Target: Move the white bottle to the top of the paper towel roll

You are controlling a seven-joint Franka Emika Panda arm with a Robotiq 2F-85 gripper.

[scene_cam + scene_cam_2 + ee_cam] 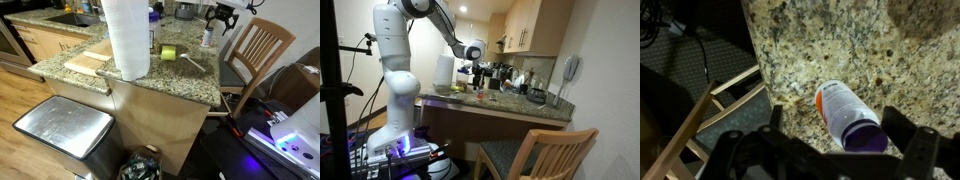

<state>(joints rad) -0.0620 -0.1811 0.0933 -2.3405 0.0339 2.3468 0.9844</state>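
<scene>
The white bottle (840,108) stands upright on the counter (840,40), a polished granite slab speckled tan, cream and black, close to the edge nearest the chair (257,52). It is a smooth plastic cylinder with an orange band near its base and a rounded purple cap. The cap is on, so what it holds cannot be seen. The tool (837,125) hangs just above it with its dark, blocky fingers (902,130) spread apart, one on each side of the cap, clamped on nothing. The paper towel roll (127,38) is a tall, fat cylinder of soft matt white. It stands on end near the counter's front corner, well apart from the bottle. Beside the roll lies a flat, pale wooden board (88,63). Between roll and bottle lies a small yellow-green round thing (166,52) with a white spoon beside it. The chair is warm wood with a slatted, curved back. Below the counter sits a bin (65,128) with a brushed-metal lid, shut. The arm (395,60) is glossy white with rounded segments.
</scene>
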